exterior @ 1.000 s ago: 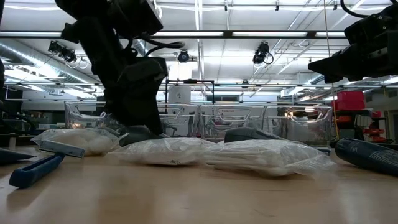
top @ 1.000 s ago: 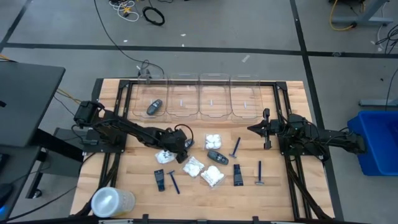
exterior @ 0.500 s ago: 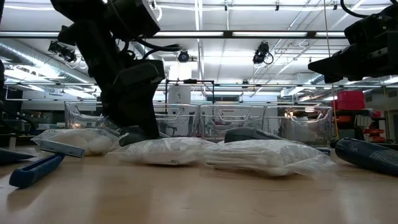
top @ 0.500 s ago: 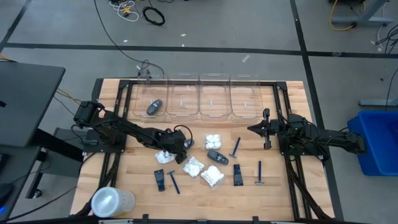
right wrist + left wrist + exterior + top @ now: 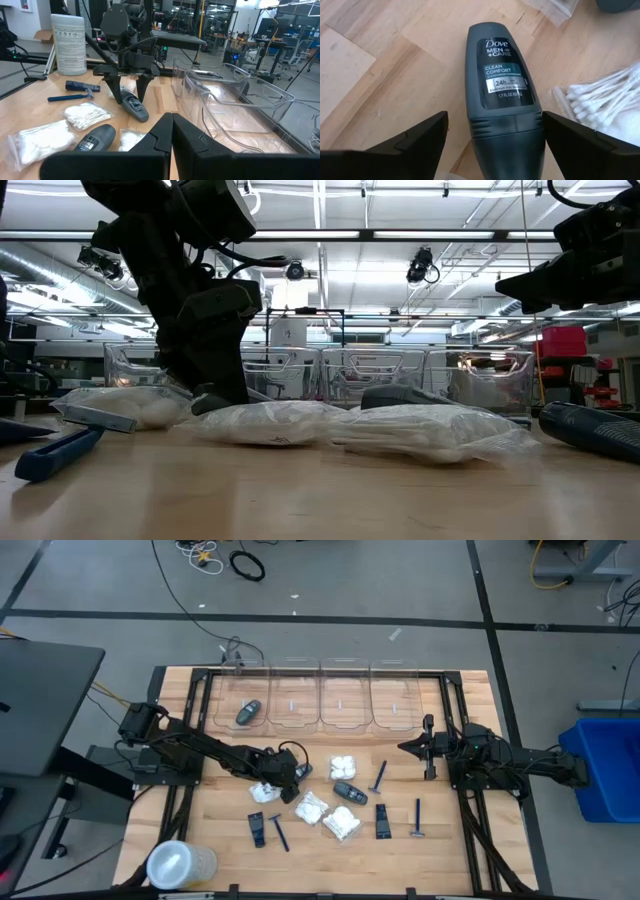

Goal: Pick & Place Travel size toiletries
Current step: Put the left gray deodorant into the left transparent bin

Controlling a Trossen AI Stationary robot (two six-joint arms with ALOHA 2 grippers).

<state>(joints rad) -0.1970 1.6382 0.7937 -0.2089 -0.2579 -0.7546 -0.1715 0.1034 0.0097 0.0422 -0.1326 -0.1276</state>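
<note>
A dark grey oval deodorant case (image 5: pixel 504 95) lies flat on the wooden table. My left gripper (image 5: pixel 495 115) slants down over its cap end, open, with one finger on either side of it; from across the table the same gripper (image 5: pixel 129 85) straddles the case (image 5: pixel 136 108). A second grey case (image 5: pixel 349 791) lies near white packets (image 5: pixel 311 807) (image 5: pixel 344 765), black tubes (image 5: pixel 383 820) and blue razors (image 5: pixel 379 776). A third case (image 5: pixel 247 712) lies in the leftmost clear bin. My right gripper (image 5: pixel 412 747) is shut and level at the table's right side.
A row of clear plastic bins (image 5: pixel 320 695) lines the far edge. A translucent round container (image 5: pixel 180 865) stands at the near left corner. A packet of cotton swabs (image 5: pixel 600 100) lies right beside the case under my left gripper. Bare wood shows at the near right.
</note>
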